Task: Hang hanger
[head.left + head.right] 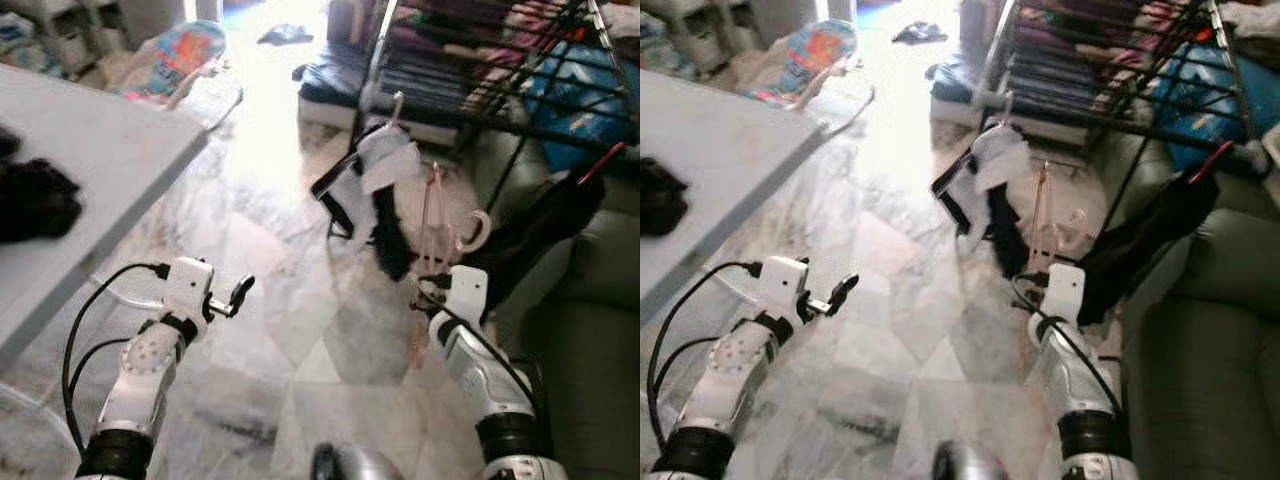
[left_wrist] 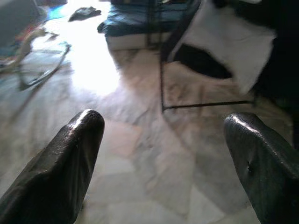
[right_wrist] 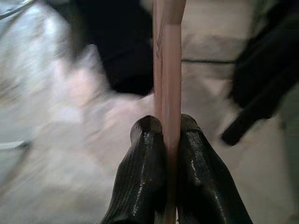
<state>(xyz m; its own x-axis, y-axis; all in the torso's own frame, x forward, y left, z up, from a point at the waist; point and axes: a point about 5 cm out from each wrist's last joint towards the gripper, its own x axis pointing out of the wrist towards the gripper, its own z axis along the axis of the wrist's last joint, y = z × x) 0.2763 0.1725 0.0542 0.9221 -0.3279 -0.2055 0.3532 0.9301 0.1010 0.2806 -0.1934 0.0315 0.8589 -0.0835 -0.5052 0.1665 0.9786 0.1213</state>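
Pink plastic hanger (image 1: 436, 225) upright at about 2 o'clock from frame centre, hook end near drying rack's (image 1: 480, 90) lower bar. Right hand (image 3: 170, 140) clamped on hanger's shaft, both fingers (image 3: 145, 154) pressed flat against it. Black-and-white garment (image 1: 375, 195) hangs off rack, just beside hanger at its 9 o'clock. Left hand (image 1: 240, 295) at 8 o'clock, fingers spread apart, nothing between, over marble floor (image 1: 300, 330). White surface (image 1: 90, 170) at 10 o'clock, dark cloth (image 1: 35, 200) on it. Green sofa (image 1: 590, 330) at 4 o'clock.

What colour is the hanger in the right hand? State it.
Pale pink; the hanger shows best in the right wrist view, pinched in the right hand.
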